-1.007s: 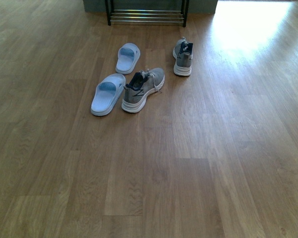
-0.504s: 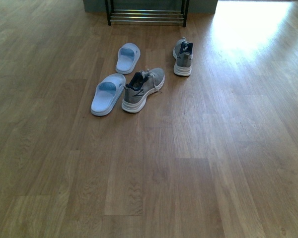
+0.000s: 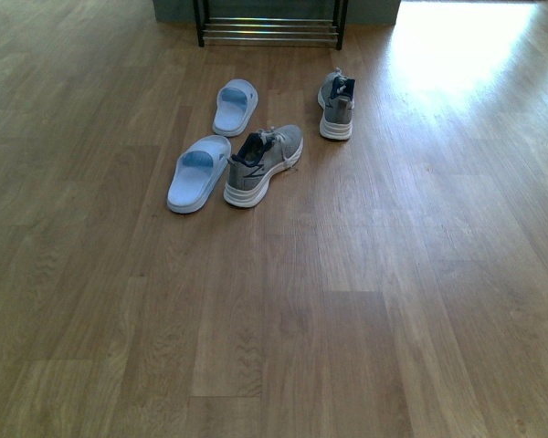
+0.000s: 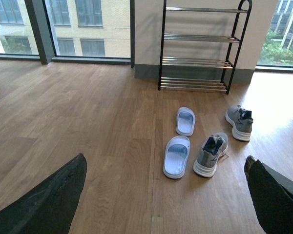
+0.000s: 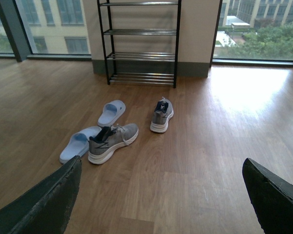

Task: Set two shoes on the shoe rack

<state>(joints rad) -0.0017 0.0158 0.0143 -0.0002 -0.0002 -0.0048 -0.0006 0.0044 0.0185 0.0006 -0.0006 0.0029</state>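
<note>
Though neither arm shows in the front view, the wrist cameras give us both hands. Left gripper (image 4: 164, 160): jaws spread wide, a dark finger (image 4: 49, 200) at each lower corner of its picture, nothing held between them. Right gripper (image 5: 162, 161): same story, spread wide, gripping nothing, hanging above the wooden floor (image 3: 365, 301).

And the shoes! Both are down on the floor, out in front of the shoe rack (image 5: 141, 32), which stands against the wall between the windows. The nearer sneaker (image 3: 263, 164) sits upright on its thick white sole, heel towards the robot, toe angled away and to the right, dark navy lining on show. Tucked in on its left is the nearer slipper (image 3: 199, 173), pale blue; whether they touch or only sit just beside each other, I cannot tell. The farther slipper (image 3: 235, 107) lies beyond that one, apart from it. Over to the right, the farther sneaker (image 3: 336, 105) stands alone, upright, heel towards the robot, well apart from its partner and closer to the rack, short of the bottom bars. Bright sunlight falls on the boards to its right.
</note>
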